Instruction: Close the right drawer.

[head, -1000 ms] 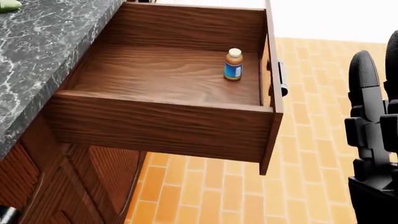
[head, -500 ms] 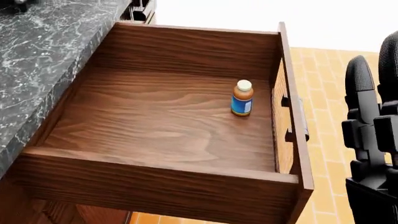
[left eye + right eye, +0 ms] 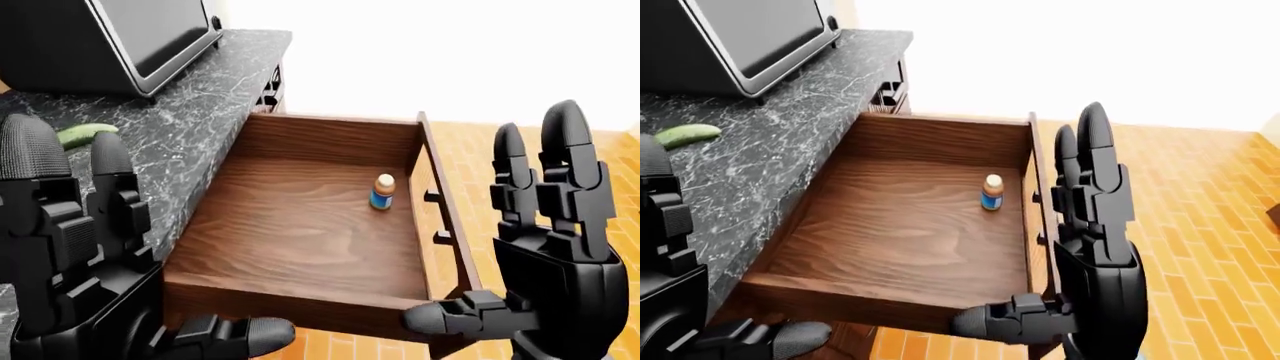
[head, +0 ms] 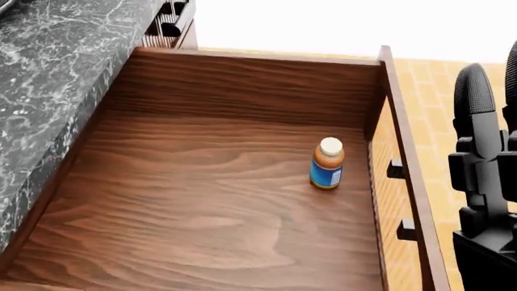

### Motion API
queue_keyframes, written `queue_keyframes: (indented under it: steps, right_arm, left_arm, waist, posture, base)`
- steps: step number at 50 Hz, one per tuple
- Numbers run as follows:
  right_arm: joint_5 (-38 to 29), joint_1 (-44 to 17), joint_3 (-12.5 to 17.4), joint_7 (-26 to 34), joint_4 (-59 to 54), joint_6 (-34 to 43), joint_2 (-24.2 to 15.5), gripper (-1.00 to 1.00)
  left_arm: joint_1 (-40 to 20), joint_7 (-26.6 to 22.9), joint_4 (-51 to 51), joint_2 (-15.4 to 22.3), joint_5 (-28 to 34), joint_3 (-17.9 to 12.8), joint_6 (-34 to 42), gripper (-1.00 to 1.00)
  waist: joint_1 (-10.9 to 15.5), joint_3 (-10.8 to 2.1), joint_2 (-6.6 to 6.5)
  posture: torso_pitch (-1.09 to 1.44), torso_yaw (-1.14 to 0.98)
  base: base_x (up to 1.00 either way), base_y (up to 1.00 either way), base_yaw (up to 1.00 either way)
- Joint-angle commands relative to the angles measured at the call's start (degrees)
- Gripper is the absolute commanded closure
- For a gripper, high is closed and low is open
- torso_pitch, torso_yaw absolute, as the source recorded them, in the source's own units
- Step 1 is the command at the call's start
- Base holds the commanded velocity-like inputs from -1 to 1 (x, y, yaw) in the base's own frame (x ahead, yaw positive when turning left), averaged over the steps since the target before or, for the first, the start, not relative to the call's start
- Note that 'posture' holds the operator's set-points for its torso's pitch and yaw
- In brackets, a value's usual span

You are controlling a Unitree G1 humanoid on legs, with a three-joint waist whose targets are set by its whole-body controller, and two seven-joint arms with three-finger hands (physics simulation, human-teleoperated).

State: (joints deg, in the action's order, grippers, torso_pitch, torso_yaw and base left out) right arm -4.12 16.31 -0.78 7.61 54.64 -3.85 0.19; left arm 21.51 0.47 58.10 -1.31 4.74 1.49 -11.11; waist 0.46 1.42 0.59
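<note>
The right drawer (image 3: 300,232) is pulled far out of the dark marble counter (image 3: 210,97). Its wooden front panel (image 3: 441,202) lies along its right side in the left-eye view. A small orange bottle (image 4: 327,163) with a blue label and white cap stands upright inside, near the front panel. My right hand (image 3: 500,225) is open, fingers up, just right of the front panel, with its thumb by the drawer's lower right corner. My left hand (image 3: 130,225) is open at the lower left, over the counter edge. Neither hand holds anything.
A black microwave (image 3: 100,37) and a green cucumber (image 3: 85,133) sit on the counter. Orange brick floor (image 3: 1210,225) lies right of the drawer. More cabinet fronts (image 4: 170,24) show past the drawer at the top of the head view.
The whole head view has shifted: the camera moved over the drawer, which now fills the picture. The bottle sits lower and further right in the frame. My right hand stays at the right edge.
</note>
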Motion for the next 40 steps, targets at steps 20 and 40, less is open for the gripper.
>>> queue_keyframes:
  steps: [20, 40]
  right_arm:
    - [0.2, -0.2, -0.4, -0.3, 1.5, -1.5, 0.0, -1.0]
    - [0.6, -1.0, 0.3, -0.1, 2.2, -0.2, 0.1, -1.0]
  left_arm:
    - [-0.2, 0.0, 1.9, 0.0, -0.1, -0.2, -1.0, -1.0]
    - [-0.4, 0.1, 1.9, 0.1, 0.0, -0.2, -0.7, -1.0]
  waist:
    - [-0.5, -0.92, -0.15]
    - [-0.4, -0.34, -0.17]
  posture:
    - [0.0, 0.0]
    - [0.0, 0.0]
  base:
    - [0.0, 0.0, 0.0]
    - [0.0, 0.0, 0.0]
